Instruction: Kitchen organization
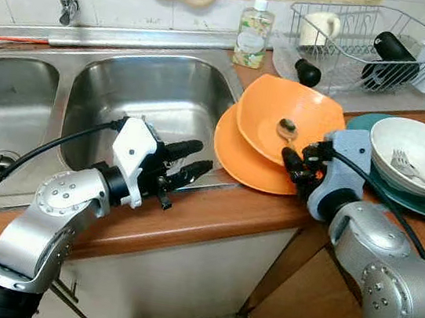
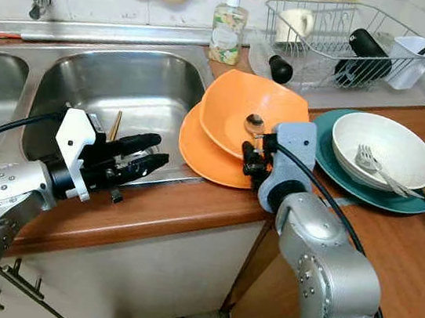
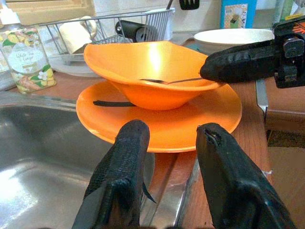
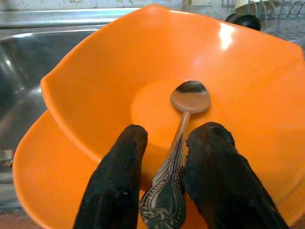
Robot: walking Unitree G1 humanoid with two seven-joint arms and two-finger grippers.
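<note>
Spoon (image 4: 183,125) handle between right claw (image 4: 164,183) fingers in orange bowl (image 4: 248,86), left claw (image 1: 188,163) parted, empty, over sink edge (image 1: 217,182)

— Where's your left pincer (image 1: 193,163)?
— Reaching forward on a bent silver arm, its two black fingers (image 3: 123,171) parted with a clear gap.

— And your right pincer (image 4: 164,179)?
— Just ahead of its forearm, angled toward the left pincer, fingers narrowed with only a slim gap between them.

I stand in a home kitchen: a steel double sink (image 1: 149,103) set in my wooden tabletop (image 1: 212,214), a soap bottle (image 1: 254,30), a dish rack (image 1: 363,46).
</note>
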